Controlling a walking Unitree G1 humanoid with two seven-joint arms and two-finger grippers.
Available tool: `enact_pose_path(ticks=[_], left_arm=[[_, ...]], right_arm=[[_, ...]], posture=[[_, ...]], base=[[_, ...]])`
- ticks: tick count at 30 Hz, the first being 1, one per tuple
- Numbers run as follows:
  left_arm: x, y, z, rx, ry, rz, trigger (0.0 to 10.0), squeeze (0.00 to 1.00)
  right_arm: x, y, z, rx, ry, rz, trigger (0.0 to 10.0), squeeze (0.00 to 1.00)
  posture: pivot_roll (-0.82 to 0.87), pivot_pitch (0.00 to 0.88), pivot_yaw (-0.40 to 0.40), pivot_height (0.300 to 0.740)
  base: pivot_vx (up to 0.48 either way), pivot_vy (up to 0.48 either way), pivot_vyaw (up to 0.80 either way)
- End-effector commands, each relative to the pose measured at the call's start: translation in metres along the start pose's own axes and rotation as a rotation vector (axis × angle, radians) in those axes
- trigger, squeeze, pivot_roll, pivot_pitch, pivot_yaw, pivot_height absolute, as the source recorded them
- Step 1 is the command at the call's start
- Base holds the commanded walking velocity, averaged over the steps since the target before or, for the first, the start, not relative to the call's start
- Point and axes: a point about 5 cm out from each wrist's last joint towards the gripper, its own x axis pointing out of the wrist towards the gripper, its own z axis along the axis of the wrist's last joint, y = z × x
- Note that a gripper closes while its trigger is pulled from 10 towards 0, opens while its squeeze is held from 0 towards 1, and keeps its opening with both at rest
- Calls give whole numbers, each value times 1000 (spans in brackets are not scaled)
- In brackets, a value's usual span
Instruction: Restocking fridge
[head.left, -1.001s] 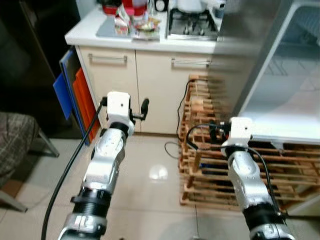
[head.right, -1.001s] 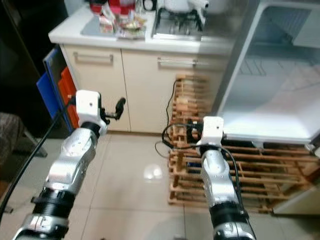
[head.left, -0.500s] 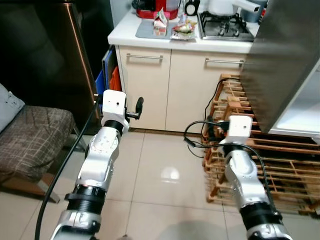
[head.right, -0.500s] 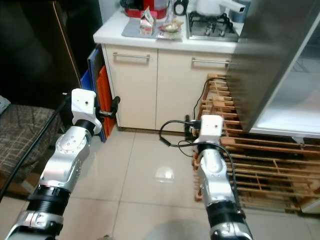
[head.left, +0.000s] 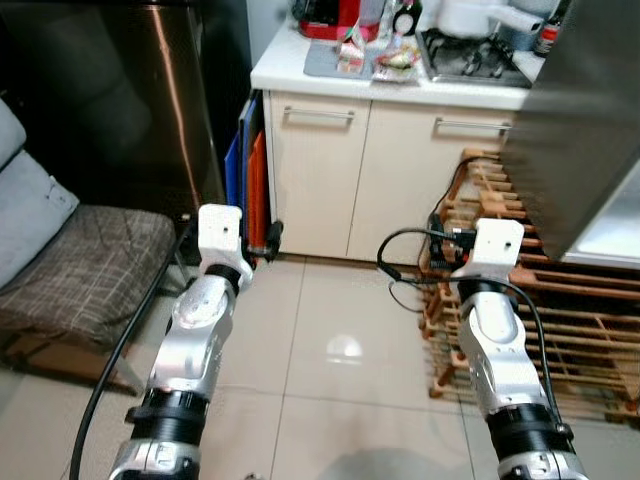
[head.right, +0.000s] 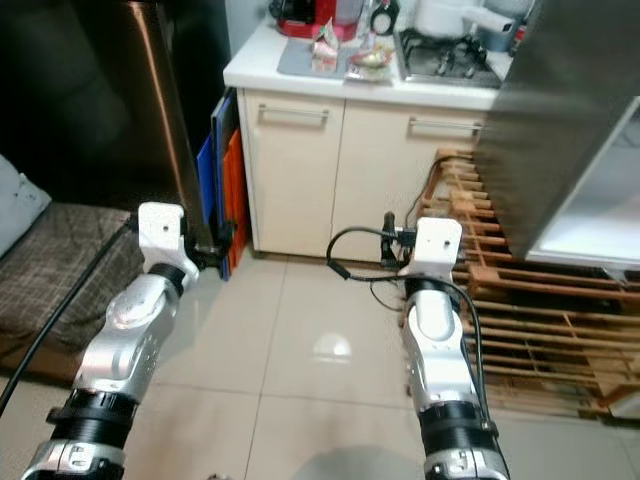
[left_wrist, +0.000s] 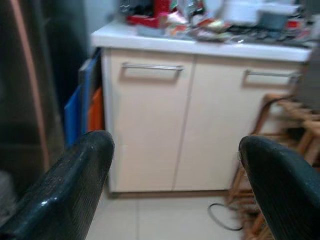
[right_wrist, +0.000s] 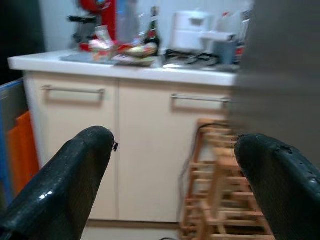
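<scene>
Two grippers, both empty: your left gripper and right gripper each show their black fingers spread wide in the wrist views, with nothing between them. Both arms are held low and forward over pale floor tile. The fridge fills the upper right of the left eye frame, its grey door side facing you and a strip of white interior showing at the right edge; it stands on a wooden slat pallet. Items likely meant for restocking sit on the white countertop at upper centre: small cartons and packets on a grey tray, beside a gas hob; too small to name individually. So the goods lie ahead and up from both grippers, across open floor, and the fridge lies to the right of them. Right gripper looks nearer to both the counter items and the fridge. Room to move: tile ahead is open, but watch the black cable looping down by the pallet, the pallet edge low on the right, the blue and orange boards leaning against the cabinet side, and a checked seat cushion at left. Cabinet doors below the counter are closed.
</scene>
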Motion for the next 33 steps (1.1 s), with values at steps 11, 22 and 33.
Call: enact_pose_path(ticks=[11, 22, 33], left_arm=[[5, -6, 18, 31, -83, -16, 10000, 0], [8, -9, 25, 62, -110, -29, 10000, 0], [13, -12, 31, 68, -134, -28, 10000, 0]], right_arm=[[5, 8, -1, -8, 20, 24, 10000, 0], [7, 11, -5, -4, 41, 22, 10000, 0], [12, 7, 4, -13, -6, 4, 10000, 0]], posture=[[-35, 0, -10, 740], [-36, 0, -9, 740], [-34, 0, -18, 740]], base=[[480, 0, 0], [480, 0, 0], [480, 0, 0]])
